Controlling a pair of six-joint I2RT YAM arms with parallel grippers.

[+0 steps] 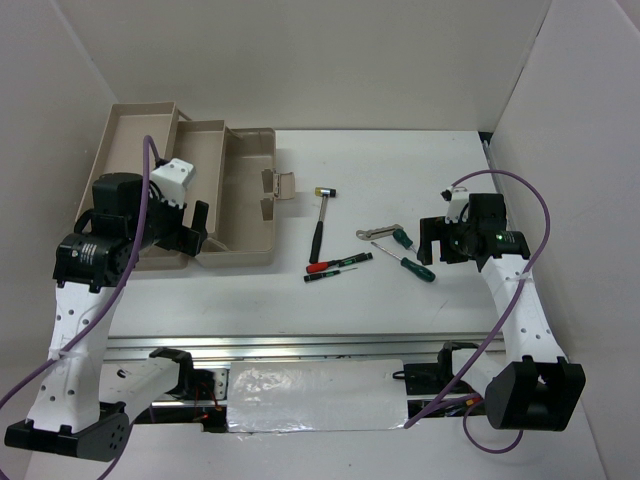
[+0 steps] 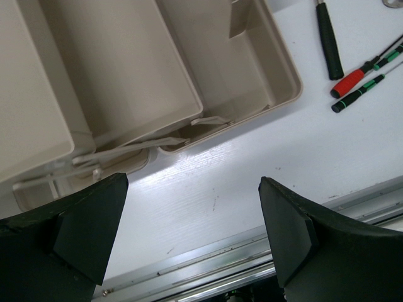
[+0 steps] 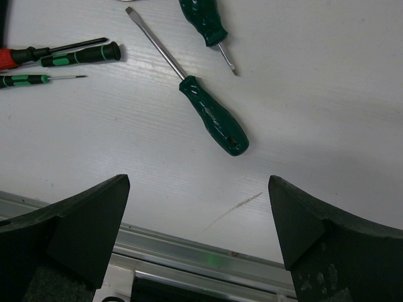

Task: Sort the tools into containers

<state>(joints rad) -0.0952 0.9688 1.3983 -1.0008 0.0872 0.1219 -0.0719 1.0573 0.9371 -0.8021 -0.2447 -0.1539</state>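
Observation:
The beige toolbox (image 1: 248, 205) stands open at the left, with two shallow trays (image 1: 140, 135) folded out to the left of its deeper base. My left gripper (image 1: 195, 232) is open and empty over the table just in front of the box; the base (image 2: 277, 75) and a tray (image 2: 126, 63) show in the left wrist view above the gripper (image 2: 192, 217). The black-handled mallet (image 1: 320, 228), a red screwdriver (image 1: 322, 267), two black-and-green screwdrivers (image 1: 345, 262), a silver wrench (image 1: 375, 233) and two green screwdrivers (image 1: 415, 267) lie mid-table. My right gripper (image 1: 432, 240) is open and empty beside them, with one green screwdriver (image 3: 211, 116) just ahead of the gripper (image 3: 198, 214).
A metal rail (image 1: 300, 345) runs along the table's near edge. White walls close in the back and both sides. The toolbox latch (image 1: 278, 185) sticks out toward the mallet head. Purple cables loop off both arms.

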